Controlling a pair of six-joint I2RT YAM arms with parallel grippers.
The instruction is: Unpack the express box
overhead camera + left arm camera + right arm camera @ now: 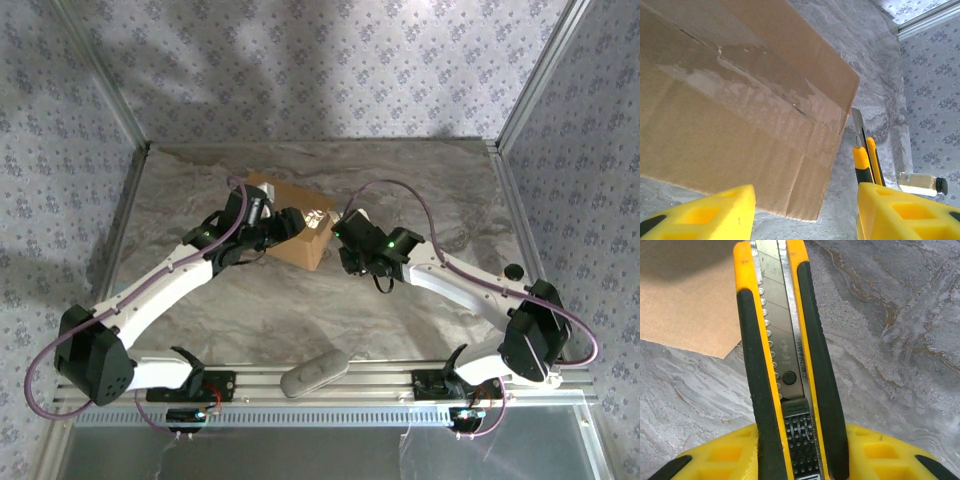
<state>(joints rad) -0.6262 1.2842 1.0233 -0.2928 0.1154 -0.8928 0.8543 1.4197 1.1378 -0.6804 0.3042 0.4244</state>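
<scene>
A grey marbled bench [440, 300] has floral-papered walls [300, 60] on three sides. The cardboard box [298, 238] sits mid-frame in the top view. The left end effector [805, 192] stands part open close against it. The right end effector [800, 435] grips a yellow utility knife [785, 355].

White arms [150, 290] with chunky black joints, purple cables [400, 183] looping off each, tiny green lights [388, 241], and bright yellow, hollow-celled claw fingers [900, 210].

The box [740, 125] is plain brown. The knife [785, 365] is yellow and black with a silver blade. The table [420, 190] is grey, marble-veined; the walls [330, 60] carry a pale floral print.
</scene>
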